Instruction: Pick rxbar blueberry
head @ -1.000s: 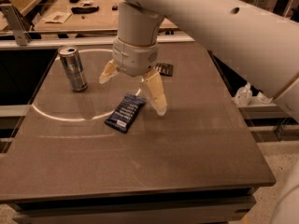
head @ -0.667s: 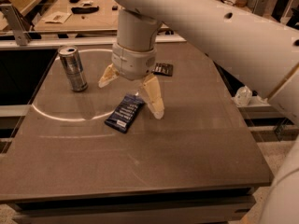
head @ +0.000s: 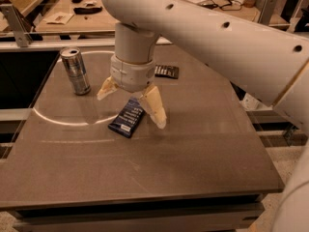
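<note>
The rxbar blueberry [head: 127, 118], a flat dark-blue wrapper with white text lines, lies on the brown table [head: 159, 168] near its middle. My gripper [head: 131, 104] hangs just above the bar with its cream fingers spread wide. One fingertip [head: 103, 93] is to the bar's upper left and the other [head: 158, 119] is at its right edge. The fingers hold nothing. The white arm comes down from the upper right and leaves the bar's far end in view.
A silver drink can [head: 76, 71] stands upright at the table's back left. A black-brown bar wrapper [head: 166, 71] lies flat behind the gripper. A thin white arc [head: 58, 122] marks the tabletop at left. Wooden benches with clutter [head: 72, 8] stand beyond.
The gripper has shifted slightly left and lower over the blue bar. The bar, the can and the dark wrapper have not moved.
</note>
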